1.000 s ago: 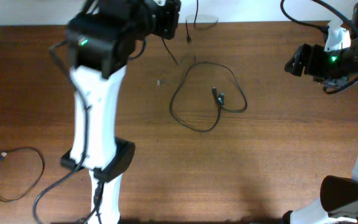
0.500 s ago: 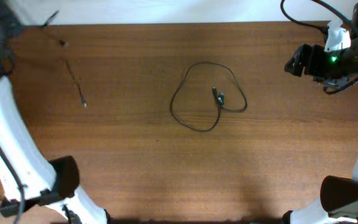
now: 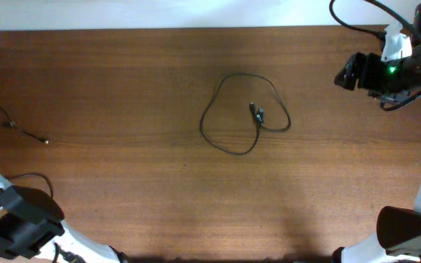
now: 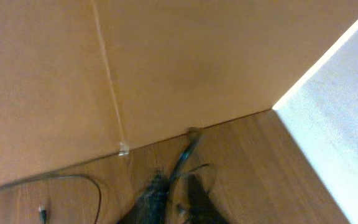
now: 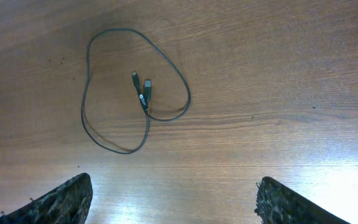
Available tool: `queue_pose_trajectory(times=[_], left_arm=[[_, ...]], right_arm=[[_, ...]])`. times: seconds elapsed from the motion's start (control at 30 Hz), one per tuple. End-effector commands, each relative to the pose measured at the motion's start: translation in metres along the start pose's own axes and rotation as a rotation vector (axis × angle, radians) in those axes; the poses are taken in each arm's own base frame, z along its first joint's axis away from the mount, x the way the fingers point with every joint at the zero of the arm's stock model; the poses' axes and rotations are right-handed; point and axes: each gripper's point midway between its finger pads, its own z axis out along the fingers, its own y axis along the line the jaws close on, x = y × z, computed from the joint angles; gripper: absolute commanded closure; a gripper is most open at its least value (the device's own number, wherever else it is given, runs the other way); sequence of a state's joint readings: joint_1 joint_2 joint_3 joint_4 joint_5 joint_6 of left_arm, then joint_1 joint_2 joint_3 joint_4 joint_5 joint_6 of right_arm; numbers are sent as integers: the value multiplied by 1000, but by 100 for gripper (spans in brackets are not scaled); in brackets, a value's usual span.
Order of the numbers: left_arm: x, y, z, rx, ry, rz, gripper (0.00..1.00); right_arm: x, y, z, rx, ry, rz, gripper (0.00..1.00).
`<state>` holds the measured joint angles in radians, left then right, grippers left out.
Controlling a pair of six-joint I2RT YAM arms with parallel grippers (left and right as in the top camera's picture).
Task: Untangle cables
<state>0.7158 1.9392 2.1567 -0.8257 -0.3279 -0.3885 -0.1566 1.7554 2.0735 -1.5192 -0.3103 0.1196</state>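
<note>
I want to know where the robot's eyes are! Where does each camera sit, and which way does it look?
Overhead: above the table, looking straight down at the looped cable; the left arm and right arm show at the edges.
Left wrist: on the left arm, facing a brown panel; the blurred left end effector shows at the bottom.
Right wrist: on the right arm, looking down at the table; the open right end effector shows in the bottom corners.
Shared: overhead and right wrist both see the looped cable.
</note>
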Motion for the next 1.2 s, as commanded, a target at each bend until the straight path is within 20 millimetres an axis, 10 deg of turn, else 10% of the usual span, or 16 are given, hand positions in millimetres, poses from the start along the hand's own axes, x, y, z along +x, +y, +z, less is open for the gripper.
queue_pose_trajectory(times=[0.0,0.13,0.2,0.33,0.4,0.47,0.57,0.67,0.83,0.97,1.17], left_arm=[[51,20,32,-93,135,51,74],[142,37,88,-178,346,131,55],[166,42,99,-201,403,152,1],[178,33,88,-128,483,171,2],[156,7,59,9,472,179,6],[99,-49,-33,278,333,191,6],[101,-123,-150,605,262,343,6],[210,-212,-242,859,381,651,7],[390,-261,-308,1029,567,1131,7],[483,-300,-311,1155,504,1343,7],[584,-346,-254,1196,451,1342,12]], right_arm=[[1,-3,2,10,9,-8,14],[1,-3,2,10,9,-8,14],[1,-3,2,10,9,-8,14],[1,-3,2,10,8,-8,14],[0,-3,2,10,5,-9,14],[0,-2,2,9,3,-10,14],[-1,-3,2,10,1,-10,14],[-1,-2,2,9,1,-10,14],[-1,-3,2,10,2,-10,14],[0,-3,2,10,4,-9,14],[3,-3,2,11,17,-6,14]])
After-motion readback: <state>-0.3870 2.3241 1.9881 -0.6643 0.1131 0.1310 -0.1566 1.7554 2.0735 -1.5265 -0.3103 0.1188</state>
